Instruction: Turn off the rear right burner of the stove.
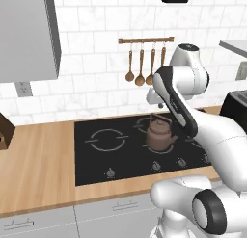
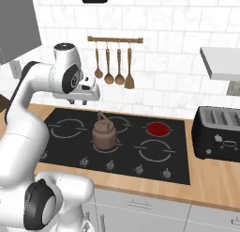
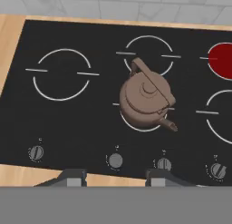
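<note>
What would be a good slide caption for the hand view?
Gripper poised above the stove: brown kettle mid-cooktop, rear right burner glowing red.

1. The brown kettle (image 2: 104, 134) stands mid-stove (image 2: 65, 158), on a front zone, between the pincer (image 3: 115, 175) and the glass behind it.
2. The rear right burner (image 2: 158, 129) glows red near the stove's back right corner, with bare glass around it.
3. The knob row (image 2: 138, 169) along the front edge is unblocked.
4. A black toaster (image 2: 220, 133) sits on the surface (image 2: 215, 184) beside the stove's right edge.

Rear right burner (image 2: 158, 128) glowing red on the stove (image 2: 65, 153).
It lies far up-right of the jaws, past the knob row.
</note>
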Robot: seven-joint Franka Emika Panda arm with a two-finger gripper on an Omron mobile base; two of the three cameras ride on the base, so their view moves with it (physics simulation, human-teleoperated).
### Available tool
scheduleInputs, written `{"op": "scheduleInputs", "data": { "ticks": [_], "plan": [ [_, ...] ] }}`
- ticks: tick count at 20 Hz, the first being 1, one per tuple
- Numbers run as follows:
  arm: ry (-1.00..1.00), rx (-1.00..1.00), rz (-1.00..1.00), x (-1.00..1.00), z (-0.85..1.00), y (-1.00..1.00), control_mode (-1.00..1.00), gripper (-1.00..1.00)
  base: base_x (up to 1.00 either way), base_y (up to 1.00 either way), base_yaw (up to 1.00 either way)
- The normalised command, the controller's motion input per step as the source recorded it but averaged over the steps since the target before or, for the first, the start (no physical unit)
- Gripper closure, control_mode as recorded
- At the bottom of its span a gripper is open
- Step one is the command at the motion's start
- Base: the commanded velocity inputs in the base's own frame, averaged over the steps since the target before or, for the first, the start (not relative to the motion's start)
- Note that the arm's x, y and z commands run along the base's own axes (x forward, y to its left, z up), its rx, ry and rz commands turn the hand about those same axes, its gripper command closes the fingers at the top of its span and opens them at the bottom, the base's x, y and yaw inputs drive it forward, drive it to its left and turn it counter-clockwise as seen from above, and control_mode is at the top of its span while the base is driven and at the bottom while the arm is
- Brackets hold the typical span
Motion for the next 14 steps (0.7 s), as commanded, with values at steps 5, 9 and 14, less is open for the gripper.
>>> {"op": "scheduleInputs", "data": {
  "ticks": [5,9,14],
  "plan": [
    [0.01,0.01,-0.01,0.00,-0.08,-0.27,-1.00,-1.00,0.00,0.00,0.00],
    [0.10,0.07,-0.11,0.00,-0.26,-0.79,-1.00,-1.00,0.00,0.00,0.00],
    [0.17,0.17,-0.23,0.00,-0.44,-1.00,-1.00,-1.00,0.00,0.00,0.00]
  ]
}}
